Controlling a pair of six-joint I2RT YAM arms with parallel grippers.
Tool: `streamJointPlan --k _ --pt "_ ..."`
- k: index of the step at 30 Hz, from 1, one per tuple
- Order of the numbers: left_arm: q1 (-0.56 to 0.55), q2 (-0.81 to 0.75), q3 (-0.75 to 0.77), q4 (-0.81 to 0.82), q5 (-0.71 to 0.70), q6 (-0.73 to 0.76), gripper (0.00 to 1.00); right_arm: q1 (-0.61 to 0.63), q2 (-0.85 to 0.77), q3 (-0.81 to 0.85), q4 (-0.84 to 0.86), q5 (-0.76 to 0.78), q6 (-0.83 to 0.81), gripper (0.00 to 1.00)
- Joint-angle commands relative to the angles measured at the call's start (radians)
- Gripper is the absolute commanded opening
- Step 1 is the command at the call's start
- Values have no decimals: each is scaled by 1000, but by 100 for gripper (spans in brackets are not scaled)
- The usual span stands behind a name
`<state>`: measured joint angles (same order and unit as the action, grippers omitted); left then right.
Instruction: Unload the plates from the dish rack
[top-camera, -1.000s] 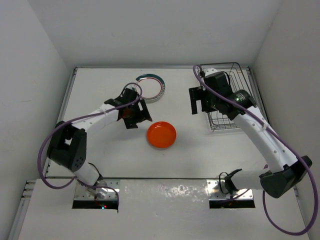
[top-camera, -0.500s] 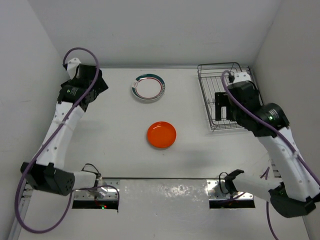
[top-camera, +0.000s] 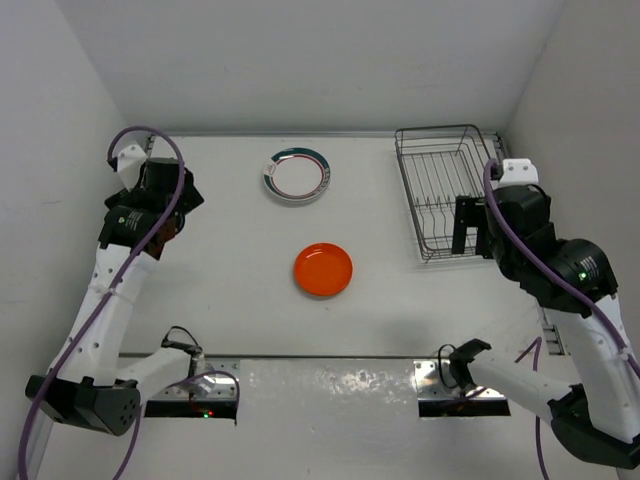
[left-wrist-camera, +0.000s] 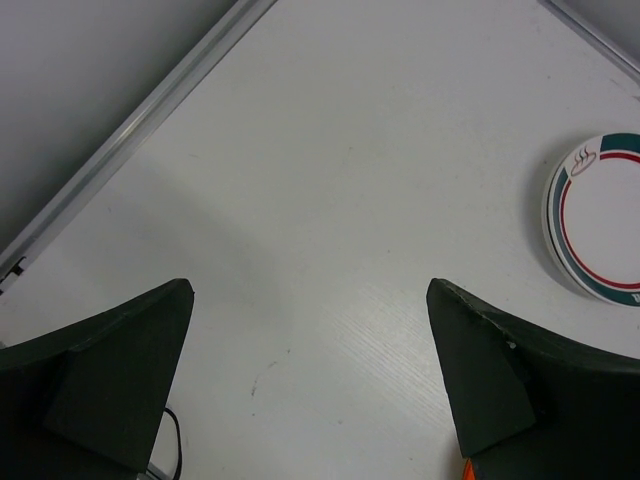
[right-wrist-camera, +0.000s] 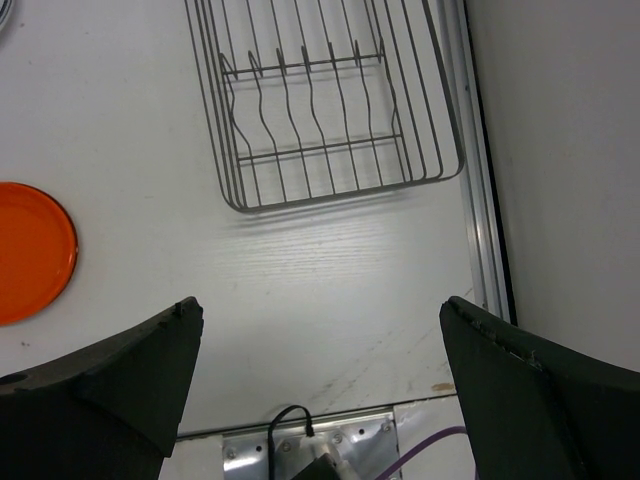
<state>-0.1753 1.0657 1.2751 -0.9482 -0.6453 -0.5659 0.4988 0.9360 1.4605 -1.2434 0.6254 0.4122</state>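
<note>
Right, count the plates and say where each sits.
2. The teal-rimmed white plate lies far-middle on the table, the orange plate near its centre; none shows in the rack.

One teal-rimmed white plate (top-camera: 297, 175), one orange plate (top-camera: 323, 269) and one wire dish rack (top-camera: 445, 200).

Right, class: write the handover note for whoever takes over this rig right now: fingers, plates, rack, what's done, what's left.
Left gripper: fingers open, empty, above bare table at the left.
Right gripper: fingers open, empty, by the rack's near end.
Dish rack: far right, no plates in it.
White teal-rimmed plate: on the table, far centre.
Orange-red plate: on the table, mid-centre.
Done: rack looks unloaded.
Left: nothing visible to take out; probably just retract.
</note>
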Motion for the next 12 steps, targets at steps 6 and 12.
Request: streamJointPlan --k 6,12 --pt "-4 -13 3 0 -82 4 100 -2 12 -49 58 -18 -6 99" --pt "-4 -6 20 3 -96 15 100 -3 23 -48 94 -29 -15 99"
